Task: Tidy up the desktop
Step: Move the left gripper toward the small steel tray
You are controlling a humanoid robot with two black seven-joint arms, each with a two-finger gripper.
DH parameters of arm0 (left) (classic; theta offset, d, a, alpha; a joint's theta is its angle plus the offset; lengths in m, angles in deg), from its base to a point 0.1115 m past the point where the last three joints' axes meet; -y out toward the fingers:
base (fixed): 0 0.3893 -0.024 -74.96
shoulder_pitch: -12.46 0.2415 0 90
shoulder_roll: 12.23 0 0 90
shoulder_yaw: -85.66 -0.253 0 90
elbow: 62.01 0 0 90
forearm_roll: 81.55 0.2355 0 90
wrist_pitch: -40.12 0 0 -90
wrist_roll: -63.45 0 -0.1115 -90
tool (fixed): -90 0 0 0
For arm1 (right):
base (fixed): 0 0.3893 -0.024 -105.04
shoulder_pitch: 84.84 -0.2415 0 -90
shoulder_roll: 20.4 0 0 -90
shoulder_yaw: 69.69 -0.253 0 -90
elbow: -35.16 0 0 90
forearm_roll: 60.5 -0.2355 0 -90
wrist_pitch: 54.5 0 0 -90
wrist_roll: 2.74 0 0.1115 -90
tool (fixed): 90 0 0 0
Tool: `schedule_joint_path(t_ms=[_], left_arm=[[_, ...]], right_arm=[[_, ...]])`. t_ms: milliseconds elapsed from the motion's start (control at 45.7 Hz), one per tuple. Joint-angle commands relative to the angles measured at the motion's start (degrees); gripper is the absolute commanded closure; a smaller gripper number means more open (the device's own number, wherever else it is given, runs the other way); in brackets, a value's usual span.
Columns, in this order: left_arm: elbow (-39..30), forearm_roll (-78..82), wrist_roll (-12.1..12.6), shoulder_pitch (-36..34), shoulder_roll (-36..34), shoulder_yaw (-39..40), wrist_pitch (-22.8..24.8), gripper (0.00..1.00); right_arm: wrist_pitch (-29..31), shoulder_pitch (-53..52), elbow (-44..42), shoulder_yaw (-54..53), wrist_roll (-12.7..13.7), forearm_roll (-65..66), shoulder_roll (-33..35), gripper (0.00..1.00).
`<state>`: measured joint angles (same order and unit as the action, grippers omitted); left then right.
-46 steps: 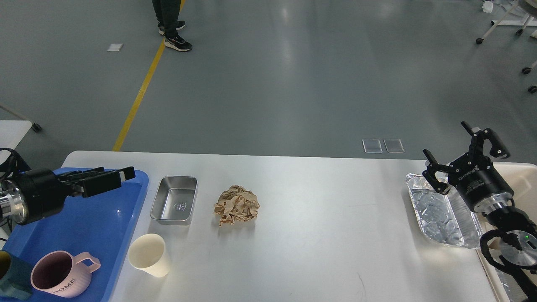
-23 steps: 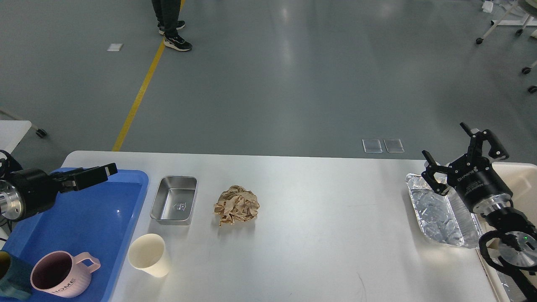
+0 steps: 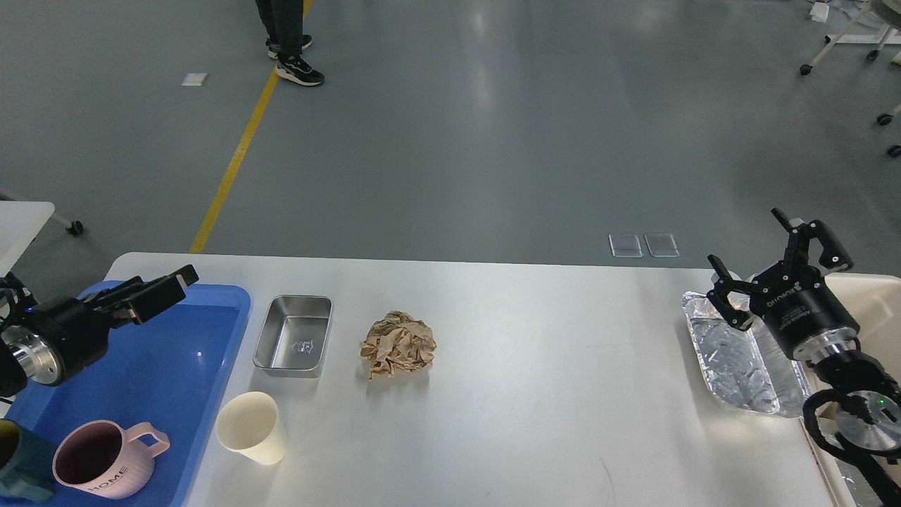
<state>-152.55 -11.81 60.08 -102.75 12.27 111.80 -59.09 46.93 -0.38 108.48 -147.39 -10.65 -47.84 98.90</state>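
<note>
The desktop (image 3: 549, 394) is a wide light grey-white tabletop. On its left half lie a small steel tray (image 3: 292, 345), a crumpled brown paper ball (image 3: 398, 345) and a cream paper cup (image 3: 252, 427) standing upright. My left gripper (image 3: 169, 289) hovers over the far end of the blue tray (image 3: 190, 373); it is seen side-on, so its fingers cannot be told apart, and nothing shows in it. My right gripper (image 3: 750, 243) is open and empty above the far end of a foil tray (image 3: 728, 355).
The blue tray holds a pink mug (image 3: 105, 461) marked HOME and a dark teal cup (image 3: 17, 468) at its near end. A beige bin (image 3: 876, 303) stands beside the table's right edge. A person's feet (image 3: 295, 67) stand on the floor beyond.
My left gripper has drawn back to the left, from over the blue tray's right rim toward its far left corner. The right gripper has barely moved. The objects lie as before.
</note>
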Motion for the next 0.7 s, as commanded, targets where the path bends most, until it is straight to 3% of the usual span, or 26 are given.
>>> schedule_joint_path(t_ms=[0,284,678], left_arm=[[1.6,-0.2,-0.1,0.2,0.9,-1.0,0.6,0.03],[9.3,-3.6,-0.2,-0.8,7.5,-1.4,4.2,0.03],[20.7,-3.2,0.6,-3.1,16.2,-2.1,13.3,0.03]], right_arm=[[0.0,0.0,0.5,0.0,0.0,0.0,0.1,0.00],[-0.1,0.7,0.6,0.0,0.0,0.0,0.3,0.00],[-0.1,0.7,0.6,0.0,0.0,0.0,0.1,0.00]])
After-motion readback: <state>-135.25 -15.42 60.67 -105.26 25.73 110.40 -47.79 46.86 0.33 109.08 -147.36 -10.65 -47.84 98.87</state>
